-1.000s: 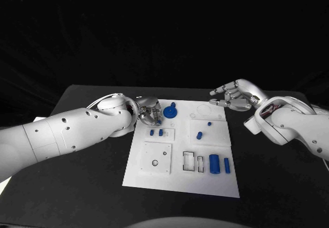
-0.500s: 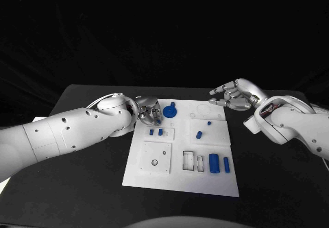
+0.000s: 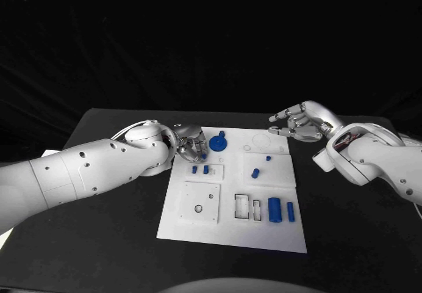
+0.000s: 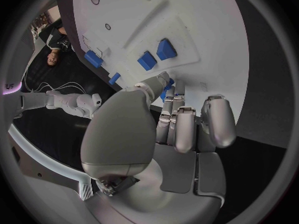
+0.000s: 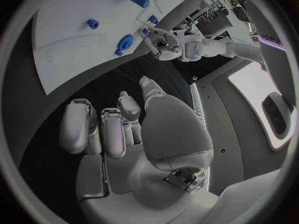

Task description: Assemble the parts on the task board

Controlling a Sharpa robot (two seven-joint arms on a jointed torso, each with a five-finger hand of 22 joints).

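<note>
Hovering at the board's [image 3: 230, 235] upper left, the left hand [image 3: 190, 141] curled beside the gear [image 3: 217, 144], its grip unclear; a nudge risked shifting parts. The right hand [image 3: 297, 122], upper right, held nothing, fingers loosely apart

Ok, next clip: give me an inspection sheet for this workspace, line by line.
Surface: black table, bare around the white task board.
Job's things: blue gear at the board's far end; two small blue blocks; blue peg; two blue cylinders near the board's right edge.
Clutter: nothing seen.
Hands: left hand at the board's far left corner, fingers curled beside the gear, grip unclear; right hand off the far right corner, fingers curled, holding nothing.
Cables: white cables along the robot's arm.
Surroundings: dark.
</note>
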